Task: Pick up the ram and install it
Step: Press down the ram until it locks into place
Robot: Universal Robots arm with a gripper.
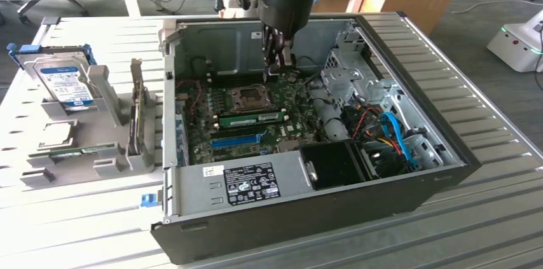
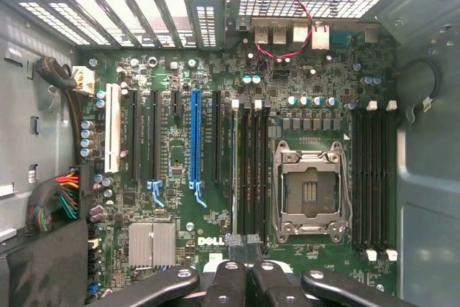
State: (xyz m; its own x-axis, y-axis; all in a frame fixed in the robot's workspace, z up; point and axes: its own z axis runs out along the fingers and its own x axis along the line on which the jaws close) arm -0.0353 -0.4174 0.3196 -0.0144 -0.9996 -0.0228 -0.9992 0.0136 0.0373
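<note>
Inside case [image 1: 357, 215], contents of gripper [image 1: 276, 70] unclear

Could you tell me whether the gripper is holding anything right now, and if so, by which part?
Nothing, as far as can be seen: the gripper is shut above the motherboard, with no object between its fingers.

A green board [image 2: 325, 251] with a long blue slot [image 2: 195, 134] and a silver square socket [image 2: 310, 190] is seen. The gripper [image 2: 244, 269] is held shut over black slots [image 2: 253, 170].
</note>
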